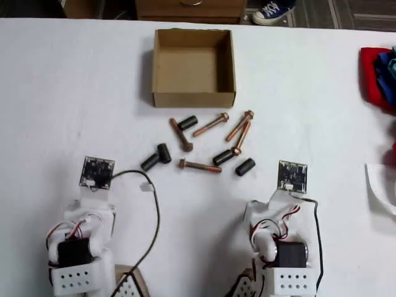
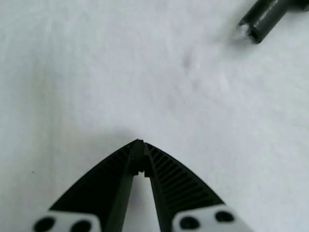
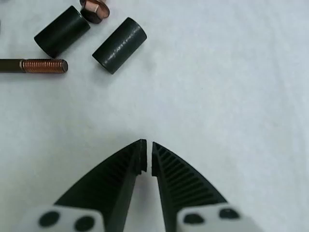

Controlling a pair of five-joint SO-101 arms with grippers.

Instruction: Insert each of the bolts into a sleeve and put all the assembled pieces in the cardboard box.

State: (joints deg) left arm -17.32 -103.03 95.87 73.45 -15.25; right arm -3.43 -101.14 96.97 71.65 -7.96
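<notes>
An open cardboard box (image 1: 193, 67) stands at the back middle of the white table, nothing inside. In front of it lie several copper bolts (image 1: 200, 165) and several black sleeves (image 1: 245, 166), loose and apart. My left gripper (image 2: 140, 145) is shut with nothing in it and hovers over bare table, with one sleeve (image 2: 263, 17) a little beyond it. My right gripper (image 3: 146, 146) is shut too, with nothing held. Ahead of it lie two sleeves (image 3: 119, 45), a bolt's threaded end (image 3: 43, 65) and a bolt head (image 3: 95, 9).
Both arms sit at the near table edge, left (image 1: 83, 247) and right (image 1: 278, 247). A black cable (image 1: 154, 216) loops between them. Red and blue cloth (image 1: 377, 74) and a white object (image 1: 380, 189) lie at the right edge.
</notes>
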